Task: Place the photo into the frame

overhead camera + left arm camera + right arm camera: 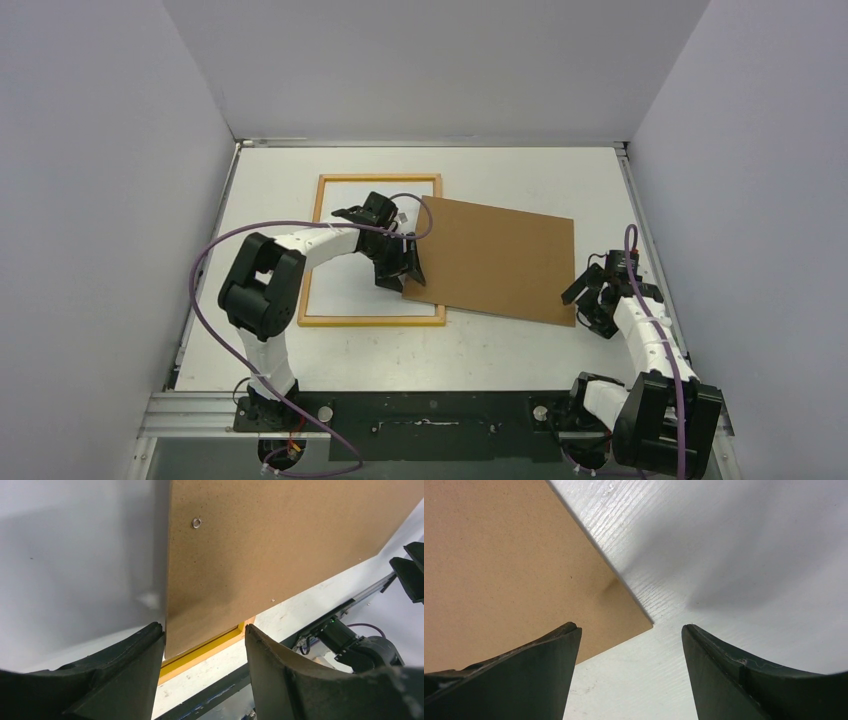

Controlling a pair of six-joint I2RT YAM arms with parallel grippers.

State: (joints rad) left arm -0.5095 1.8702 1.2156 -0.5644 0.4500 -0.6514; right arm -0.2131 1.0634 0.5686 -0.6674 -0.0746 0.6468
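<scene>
The frame (370,320) lies left on the table (500,345); the backing board (500,260) lies right, its left edge overlapping the frame's side.

no readable text or markings anywhere.

Brown board (500,258) hides much of frame's (350,320) right edge
We cannot tell what the white surface (345,290) inside is; the left arm (320,240) covers its upper part.
</scene>
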